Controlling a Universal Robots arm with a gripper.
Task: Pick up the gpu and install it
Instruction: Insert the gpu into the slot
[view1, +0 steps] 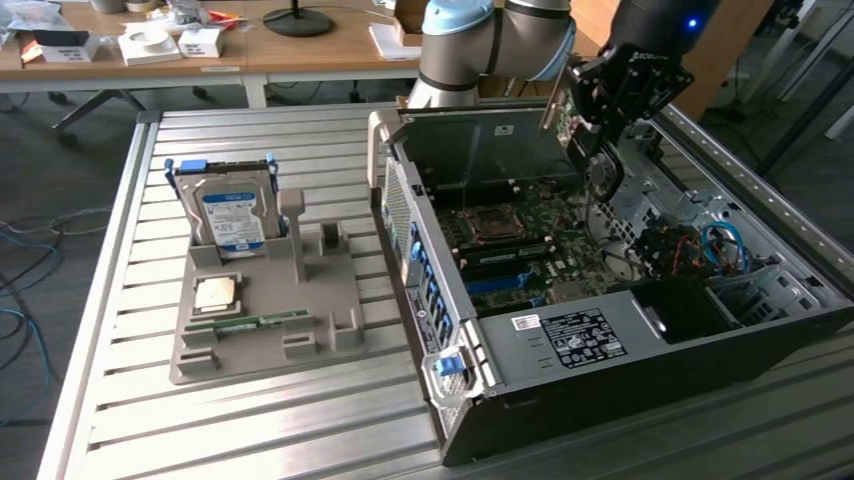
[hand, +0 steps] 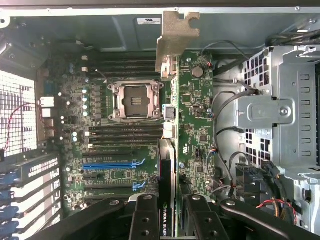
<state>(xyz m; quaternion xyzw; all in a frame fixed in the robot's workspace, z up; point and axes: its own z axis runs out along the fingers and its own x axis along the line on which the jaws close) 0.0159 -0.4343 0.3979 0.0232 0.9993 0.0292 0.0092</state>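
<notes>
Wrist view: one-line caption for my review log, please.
Gripper holds the gpu edge-on, bracket at the far end, over the motherboard inside the open case.

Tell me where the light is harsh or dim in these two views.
Exterior view: even light on the slatted table, the computer case shaded inside. Wrist view: the side vent washes out white, the graphics card bracket lit pale.

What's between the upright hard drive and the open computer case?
In the exterior view, empty upright posts of the grey holder stand between the hard drive and the computer case, then bare slatted table.
</notes>
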